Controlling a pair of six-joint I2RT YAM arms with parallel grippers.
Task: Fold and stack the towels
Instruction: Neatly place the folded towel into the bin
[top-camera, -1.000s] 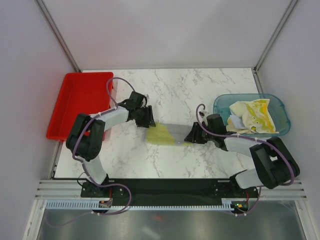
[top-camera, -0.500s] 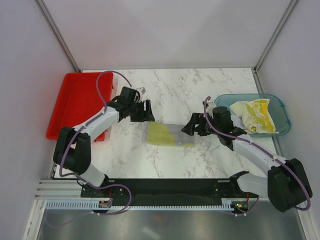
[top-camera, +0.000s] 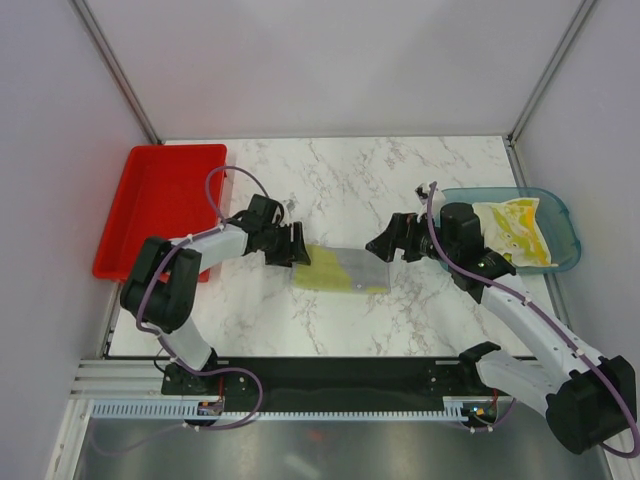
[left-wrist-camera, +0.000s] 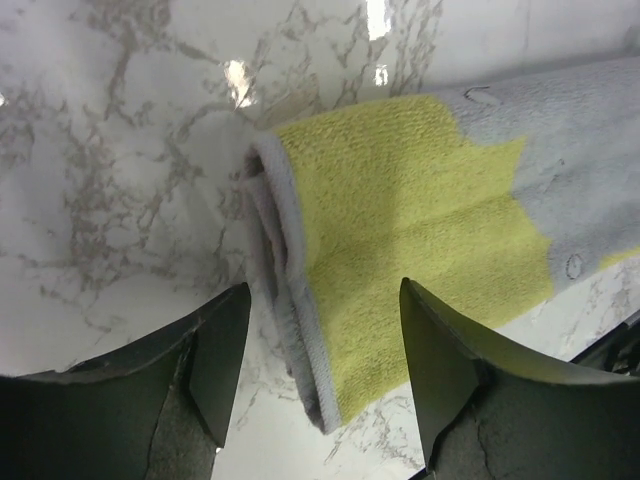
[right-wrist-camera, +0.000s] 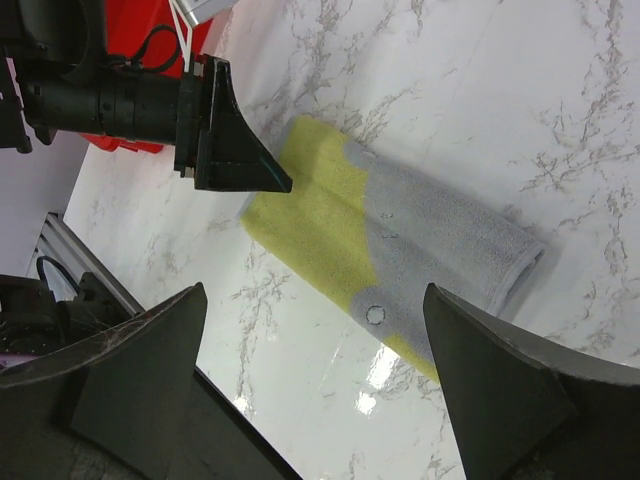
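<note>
A folded yellow-green and grey towel (top-camera: 340, 270) lies flat in the middle of the marble table. My left gripper (top-camera: 295, 245) stands open at its left end. In the left wrist view the towel's folded edge (left-wrist-camera: 300, 280) lies between the spread fingers of the left gripper (left-wrist-camera: 323, 320), and neither finger touches it. My right gripper (top-camera: 385, 242) hangs wide open above the towel's right end. The right wrist view shows the whole towel (right-wrist-camera: 400, 240) beyond the right gripper (right-wrist-camera: 315, 300). More towels (top-camera: 510, 235), crumpled yellow and cream, lie in the teal bin.
The translucent teal bin (top-camera: 500, 192) stands at the right edge of the table. A red tray (top-camera: 150, 210) sits at the far left. The left gripper (right-wrist-camera: 235, 150) also shows in the right wrist view, at the towel's far end.
Both grippers have opened and let go of the towel, which now lies folded. The right gripper has lifted almost straight up. The left rose, then dropped back to the left end.
</note>
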